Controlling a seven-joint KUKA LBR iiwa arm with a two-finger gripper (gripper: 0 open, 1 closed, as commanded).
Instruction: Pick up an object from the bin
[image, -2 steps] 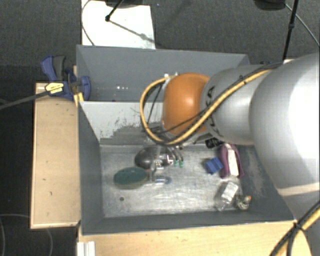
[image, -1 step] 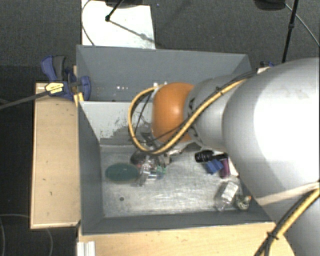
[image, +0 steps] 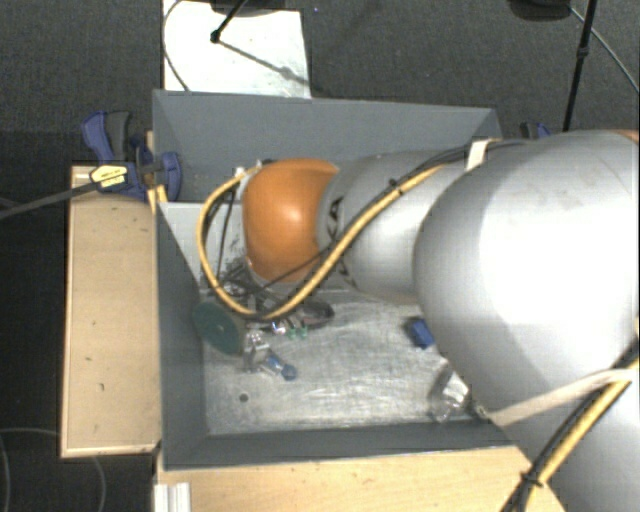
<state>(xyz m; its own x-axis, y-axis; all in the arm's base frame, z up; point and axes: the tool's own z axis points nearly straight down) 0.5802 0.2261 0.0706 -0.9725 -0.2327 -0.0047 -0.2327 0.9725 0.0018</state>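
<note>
— How many things in the bin (image: 185, 400)?
— Five, as far as can be counted. One dark green round disc (image: 215, 326) by the left wall. One small silver and blue bit (image: 268, 362) just beside the disc, nearer the front. One dark little thing with green spots (image: 303, 321) just behind that bit. One blue piece (image: 418, 332) further right, half under the arm. One crumpled shiny lump (image: 448, 397) at the front right, well apart from the rest.
— And the hand (image: 250, 295)?
— Low at the left end, tucked under the orange cover (image: 285, 215), just above the green disc. Open or closed? Cannot tell.
— Anything in the way?
— Big grey arm (image: 520, 300) across the right half, hiding much of the floor. Yellow cable (image: 215, 285) looped round the cover, hanging down to the disc.
</note>
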